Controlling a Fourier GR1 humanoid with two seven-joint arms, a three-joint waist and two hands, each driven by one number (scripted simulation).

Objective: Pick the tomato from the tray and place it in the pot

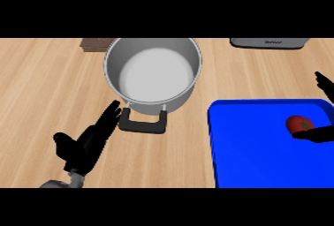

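At the tray's (261, 150) right edge, your right hand (318, 132) brackets the tomato (299, 124), fingers spread, nothing pinched. Close off-centre and it may roll. Left hand (88, 143) rests, fingers straight.

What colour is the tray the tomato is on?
Bright blue. The tray shows in the head view, with the red tomato on it.

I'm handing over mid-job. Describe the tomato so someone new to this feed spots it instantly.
Find the big blue tray at the right of the wooden counter, below and right of the steel pot. Near the tray's right edge, beside the right hand, sits the tomato. It is the only small, round red thing in view, with a dark stem spot.
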